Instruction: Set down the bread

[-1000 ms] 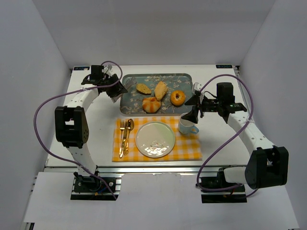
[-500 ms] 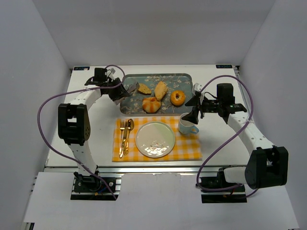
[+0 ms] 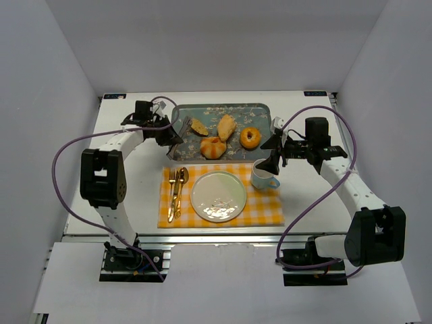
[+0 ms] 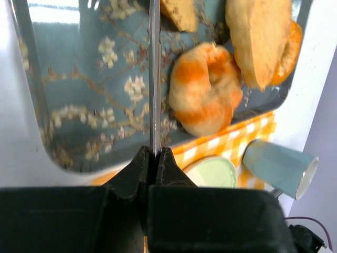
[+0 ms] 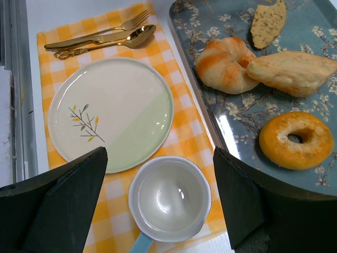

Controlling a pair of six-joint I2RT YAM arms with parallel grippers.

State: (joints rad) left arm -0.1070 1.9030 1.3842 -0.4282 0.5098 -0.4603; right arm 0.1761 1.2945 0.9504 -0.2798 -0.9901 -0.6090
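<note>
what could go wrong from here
1. The left end effector is shut on a thin metal tool whose tip leaves the wrist view beside the bread slice; a hold on it isn't confirmed, so it may slip.
2. The tool runs close alongside the twisted roll and might nudge it.
3. The right end effector hangs open over the cup beside the plate, crowding delivery.

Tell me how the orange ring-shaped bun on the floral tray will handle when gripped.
The orange ring-shaped bun looks soft, so it would probably squash under a firm pinch. Its shiny crust may be slippery. Lying flat on the glossy blue floral tray, it would likely slide, not roll, if pushed.
</note>
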